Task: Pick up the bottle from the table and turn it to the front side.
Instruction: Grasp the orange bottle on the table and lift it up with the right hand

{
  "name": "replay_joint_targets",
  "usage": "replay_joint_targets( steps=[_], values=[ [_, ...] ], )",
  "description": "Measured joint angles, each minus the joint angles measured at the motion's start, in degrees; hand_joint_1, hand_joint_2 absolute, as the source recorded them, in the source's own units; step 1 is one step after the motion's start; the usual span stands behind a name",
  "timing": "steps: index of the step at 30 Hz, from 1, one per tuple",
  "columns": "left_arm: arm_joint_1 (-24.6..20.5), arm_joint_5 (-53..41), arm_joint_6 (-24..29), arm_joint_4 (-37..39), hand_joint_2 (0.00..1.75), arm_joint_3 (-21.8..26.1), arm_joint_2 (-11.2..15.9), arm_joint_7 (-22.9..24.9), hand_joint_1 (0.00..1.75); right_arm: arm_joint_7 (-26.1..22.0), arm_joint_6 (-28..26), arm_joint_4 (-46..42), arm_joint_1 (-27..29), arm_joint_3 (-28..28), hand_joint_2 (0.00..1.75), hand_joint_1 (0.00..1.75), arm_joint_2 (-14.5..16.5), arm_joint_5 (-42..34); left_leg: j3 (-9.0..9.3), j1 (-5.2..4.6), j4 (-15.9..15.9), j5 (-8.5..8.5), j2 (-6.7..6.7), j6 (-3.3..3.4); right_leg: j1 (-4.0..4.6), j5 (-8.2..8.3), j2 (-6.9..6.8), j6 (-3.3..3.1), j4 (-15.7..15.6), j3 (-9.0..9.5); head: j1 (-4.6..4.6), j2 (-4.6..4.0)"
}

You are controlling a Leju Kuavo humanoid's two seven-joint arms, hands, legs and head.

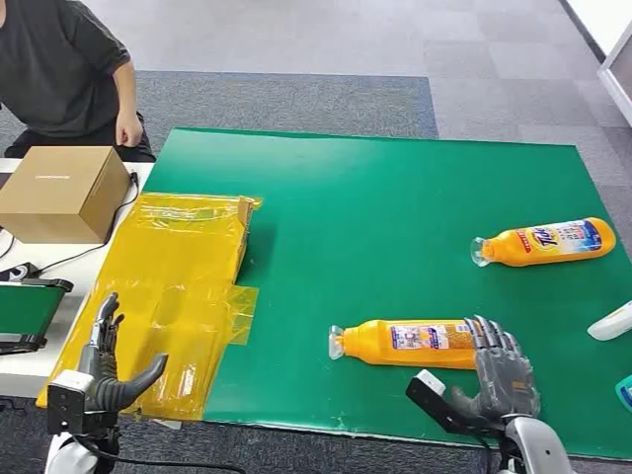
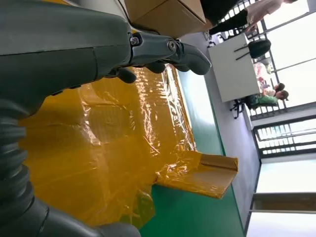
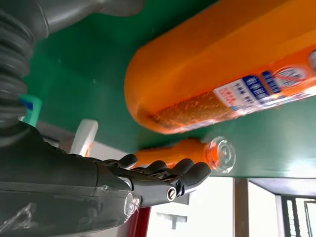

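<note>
Green table mat, large, covering most of the table. Orange bottle, lying on its side near the front edge of the mat, clear cap pointing left, label facing up; seen close in the right wrist view, base end nearest the camera. Right hand, at the bottle's base end, fingers spread and holding nothing, fingertips at or just over the base, contact not certain; thumb apart from the fingers in the right wrist view. Second orange bottle, also on its side, farther back and to the right, cap pointing left, well apart from the first; visible past the fingers in the right wrist view. White object, at the right edge of the mat, partly cut off. Teal object, at the near right corner, mostly cut off. Yellow plastic sheeting, wrinkled, wrapped over a flat box at the left edge of the mat, spreading toward the near left corner. Left hand, over the near left end of the sheeting, fingers apart, holding nothing; same in the left wrist view. Cardboard box, closed, on the white table at far left. Black cable, running beside the box. Person in dark top, seated at far left, hand resting near the box.
</note>
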Motion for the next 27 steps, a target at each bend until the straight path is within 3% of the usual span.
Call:
replay_joint_targets(
  steps=[4,13,14,18,23,27],
  values=[
    [-0.16,-0.02,-0.05,0.02,1.75,-0.05,0.12,0.00,0.00,-0.10,2.61,0.83,-2.26,-0.01,1.75,0.00,-1.95,1.44,-0.01,0.00,0.00,0.01,0.00,0.01,0.00,0.01,0.00,0.00,0.00,0.00,0.01,0.01],
    [-1.26,0.91,-0.08,0.77,1.75,-1.16,1.20,0.00,0.00,-4.59,16.63,8.58,-11.77,3.03,1.75,0.00,-5.03,-2.79,-0.05,0.00,0.00,0.08,0.00,0.03,0.01,0.08,0.00,0.02,0.00,-0.03,0.01,0.00],
    [-1.48,1.08,-0.04,0.90,1.75,-1.31,1.35,0.00,0.00,-5.14,17.30,10.01,-13.09,3.71,1.75,0.07,-5.16,-3.53,-0.06,0.00,0.00,0.09,0.00,0.04,0.01,0.09,0.00,0.03,0.00,-0.03,0.01,0.00],
    [-2.24,1.75,0.15,1.43,1.75,-2.21,1.98,0.00,0.00,-6.37,18.77,16.00,-18.62,6.75,1.75,1.72,-5.32,-6.35,-0.06,0.00,0.00,0.15,0.01,0.06,0.01,0.13,0.00,0.03,0.00,-0.04,-0.01,0.01],
    [-2.79,2.32,0.48,1.96,1.75,-3.68,2.60,0.00,0.00,-6.96,17.24,21.87,-23.49,10.00,1.75,1.75,-5.32,-9.37,-0.06,0.00,0.01,0.19,0.01,0.09,0.01,0.17,-0.01,0.05,0.00,-0.03,0.00,0.01],
    [-2.65,3.50,0.10,2.37,1.75,-4.19,2.93,0.00,0.00,-7.19,13.28,21.18,-22.06,10.67,1.75,1.75,-5.59,-13.88,-0.09,0.00,0.03,0.18,-0.01,0.11,0.00,0.17,-0.04,0.07,0.00,-0.04,0.01,0.01]
  ],
)
